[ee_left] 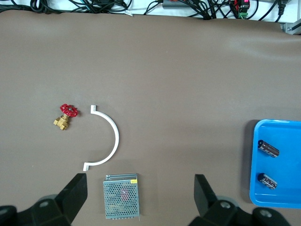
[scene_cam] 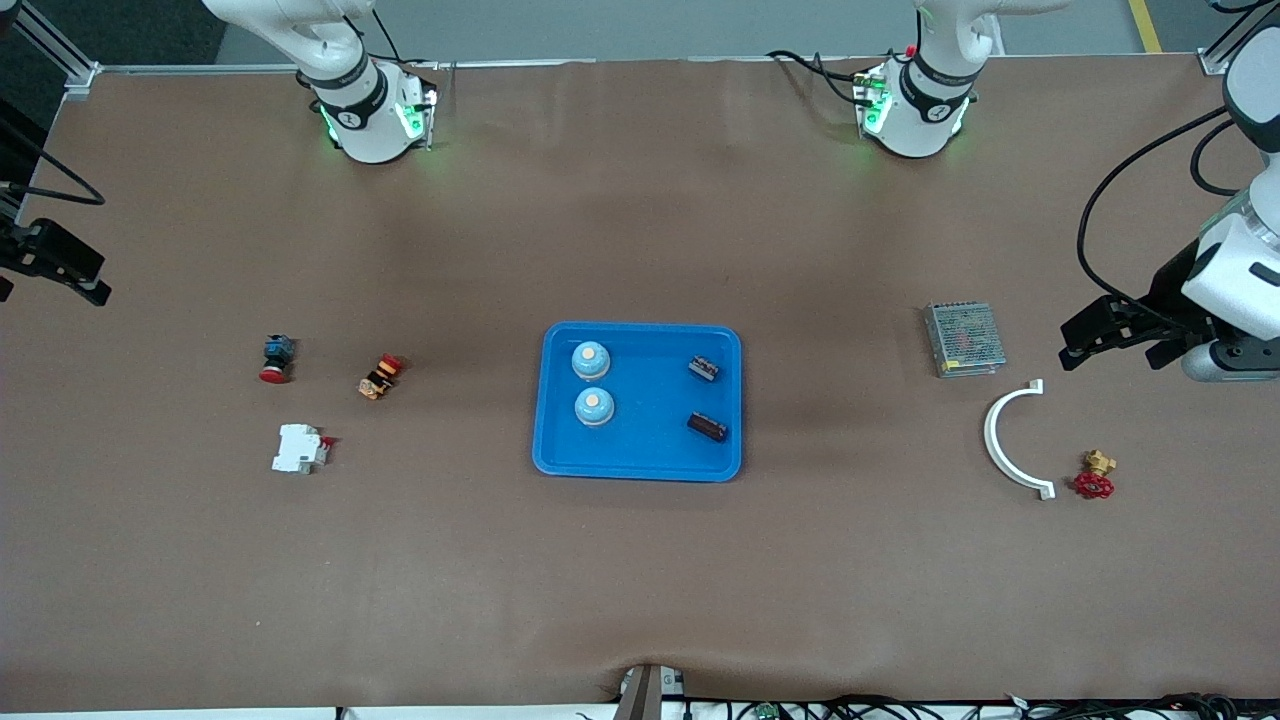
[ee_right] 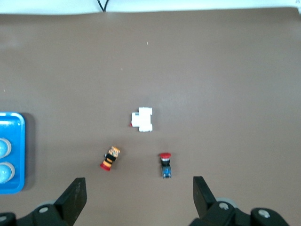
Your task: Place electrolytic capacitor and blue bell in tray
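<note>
I see the glossy blue plastic tray (scene_cam: 640, 465) mid-desk, long axis running toward each arm's end, holding two domed blue bells (scene_cam: 591, 361) and two dark cylindrical electrolytic capacitors (scene_cam: 707, 426). Both the left gripper (ee_left: 141, 188) and right gripper (ee_right: 139, 188) wait over the matte brown desk (scene_cam: 640, 580), fingers wide and empty.

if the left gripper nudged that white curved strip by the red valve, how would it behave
The white curved strip looks thin and light, so it would probably slide or spin on the table rather than tip. Lying flat, it shouldn't roll. Its open arc might flex a little if squeezed.
</note>
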You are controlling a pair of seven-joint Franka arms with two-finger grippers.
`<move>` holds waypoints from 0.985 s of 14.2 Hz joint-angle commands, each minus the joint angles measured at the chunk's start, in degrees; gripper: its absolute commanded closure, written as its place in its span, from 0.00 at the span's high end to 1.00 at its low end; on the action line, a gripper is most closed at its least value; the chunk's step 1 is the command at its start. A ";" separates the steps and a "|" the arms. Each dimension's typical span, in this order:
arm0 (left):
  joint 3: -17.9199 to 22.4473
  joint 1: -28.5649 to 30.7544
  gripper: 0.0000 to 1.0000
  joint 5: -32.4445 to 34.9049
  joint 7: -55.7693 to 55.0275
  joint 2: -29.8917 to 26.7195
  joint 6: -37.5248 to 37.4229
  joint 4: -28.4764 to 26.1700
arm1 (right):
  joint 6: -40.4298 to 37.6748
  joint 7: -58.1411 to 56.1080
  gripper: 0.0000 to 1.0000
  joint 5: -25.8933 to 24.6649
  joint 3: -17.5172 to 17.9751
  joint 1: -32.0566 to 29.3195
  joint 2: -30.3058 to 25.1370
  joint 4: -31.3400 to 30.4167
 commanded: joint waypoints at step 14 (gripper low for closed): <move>-0.28 0.16 1.00 0.96 -1.15 1.09 -0.47 1.07 | 1.47 0.17 1.00 0.76 -0.60 1.02 -0.81 2.63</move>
